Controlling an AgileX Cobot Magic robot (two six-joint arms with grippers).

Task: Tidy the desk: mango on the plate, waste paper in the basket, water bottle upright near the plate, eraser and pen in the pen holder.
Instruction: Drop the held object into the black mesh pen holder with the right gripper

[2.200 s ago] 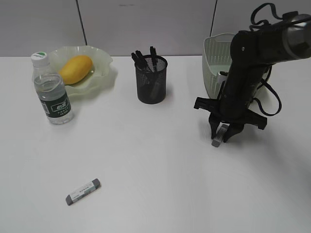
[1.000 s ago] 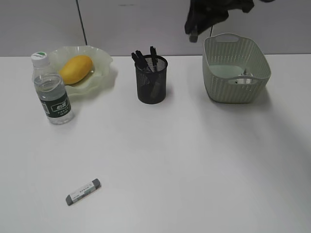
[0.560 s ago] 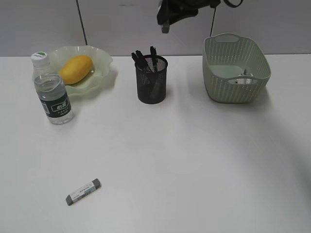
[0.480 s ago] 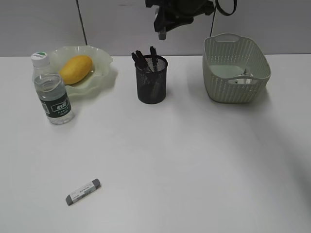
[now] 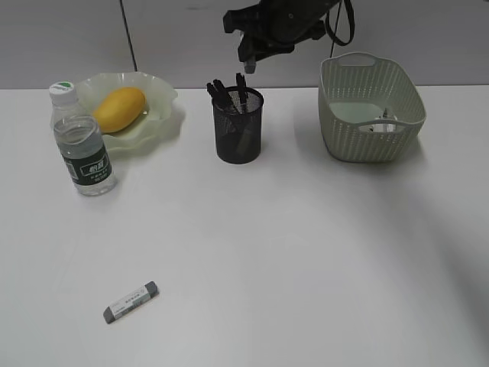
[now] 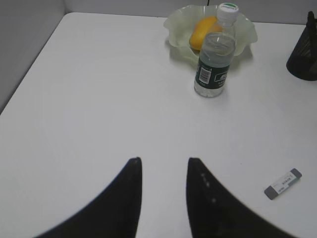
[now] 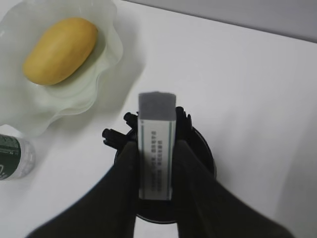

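The right gripper (image 7: 156, 163) had swung up from the right side of the surface (image 5: 306, 252), near the basket (image 5: 372, 107), and crossed to the top centre of the exterior frame, where it hung directly over the pen holder (image 5: 238, 126). Its jaws were closed partway on an eraser (image 7: 157, 144), gripped upright with the grey end up; in the right wrist view the holder's black rim sat squarely below it, at lower centre. That put the carry as good as done, and a release into the cup looked the likely next call.

A second eraser (image 5: 131, 302) lay flat at the lower left of the exterior view, untouched through all of it. The left gripper (image 6: 163, 196) hovered over bare surface with its jaws partly open and empty, that eraser off to its lower right.

Upper left held steady: the mango (image 5: 118, 108) sat in the plate (image 5: 164, 115), the water bottle (image 5: 82, 141) stood upright just in front of it. Some small white thing showed inside the basket, too small to name. So two eraser drops seemed all that remained.
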